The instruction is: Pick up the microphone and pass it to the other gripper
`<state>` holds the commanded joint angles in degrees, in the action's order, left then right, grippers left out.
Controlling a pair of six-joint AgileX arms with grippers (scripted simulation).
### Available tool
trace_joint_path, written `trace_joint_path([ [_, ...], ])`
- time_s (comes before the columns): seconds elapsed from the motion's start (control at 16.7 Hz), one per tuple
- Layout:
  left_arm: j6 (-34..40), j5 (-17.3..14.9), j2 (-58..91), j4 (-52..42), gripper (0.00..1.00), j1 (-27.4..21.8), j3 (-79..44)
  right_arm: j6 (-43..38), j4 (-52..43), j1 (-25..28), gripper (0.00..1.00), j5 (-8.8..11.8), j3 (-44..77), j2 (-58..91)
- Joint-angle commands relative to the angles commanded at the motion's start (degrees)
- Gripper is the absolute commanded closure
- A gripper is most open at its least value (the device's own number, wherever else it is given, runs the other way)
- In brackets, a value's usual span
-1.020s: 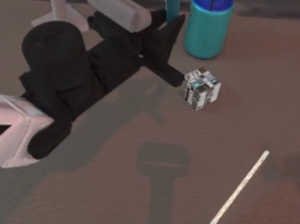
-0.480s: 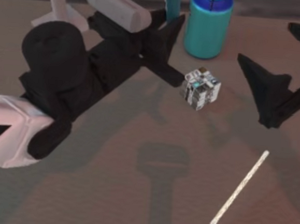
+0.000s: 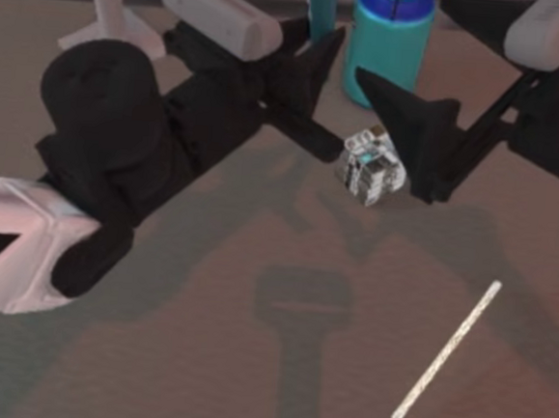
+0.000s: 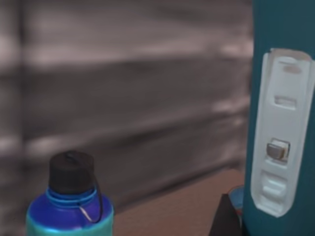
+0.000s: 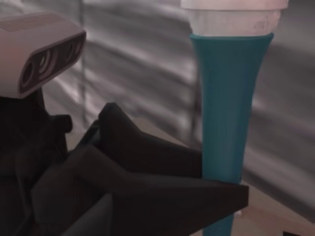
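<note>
My left gripper [image 3: 319,33] is shut on the microphone [image 3: 321,4] and holds it upright at the back of the table. The right wrist view shows its teal tapered handle [image 5: 229,103] and pinkish-white head [image 5: 235,17], with the left gripper's black fingers [image 5: 162,167] clamped low on the handle. The left wrist view shows the handle close up with its white switch strip [image 4: 280,132]. My right gripper [image 3: 400,36] is open in front of the bottle, a little to the right of the microphone, its fingertips pointing left toward it.
A teal bottle [image 3: 386,58] with a blue top stands just right of the microphone and also shows in the left wrist view [image 4: 69,211]. A mirrored cube [image 3: 372,165] lies in front of it. A white speckled stick [image 3: 448,350] lies at the front right.
My right arm has come in from the right edge and moved up and left, its open fingers now in front of the bottle. The left arm and the microphone have not moved.
</note>
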<state>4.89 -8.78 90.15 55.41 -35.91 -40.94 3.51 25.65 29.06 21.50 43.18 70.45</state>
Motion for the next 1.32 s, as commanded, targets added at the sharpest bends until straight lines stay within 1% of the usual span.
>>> trace_joint_path([
  [0.3, 0.00, 0.00, 0.00, 0.00, 1.00, 0.00, 0.00, -0.04, 0.13, 0.14, 0.00, -0.33, 0.67, 0.72],
  [0.42, 0.00, 0.00, 0.00, 0.00, 1.00, 0.00, 0.00, -0.08, 0.88, 1.18, 0.00, -1.27, 3.61, 4.08],
  [0.72, 0.00, 0.00, 0.00, 0.00, 1.00, 0.00, 0.00, -0.18, 3.47, 4.64, 0.00, -4.93, 14.06, 17.88],
  [0.84, 0.00, 0.00, 0.00, 0.00, 1.00, 0.00, 0.00, -0.23, 4.07, 5.67, 0.00, -6.01, 16.94, 21.16],
  [1.14, 0.00, 0.00, 0.00, 0.00, 1.00, 0.00, 0.00, -0.25, 4.24, 6.00, 0.00, -6.34, 17.79, 22.05],
  [1.32, 0.00, 0.00, 0.00, 0.00, 1.00, 0.00, 0.00, -0.25, 4.24, 6.00, 0.23, -6.34, 17.79, 22.05],
])
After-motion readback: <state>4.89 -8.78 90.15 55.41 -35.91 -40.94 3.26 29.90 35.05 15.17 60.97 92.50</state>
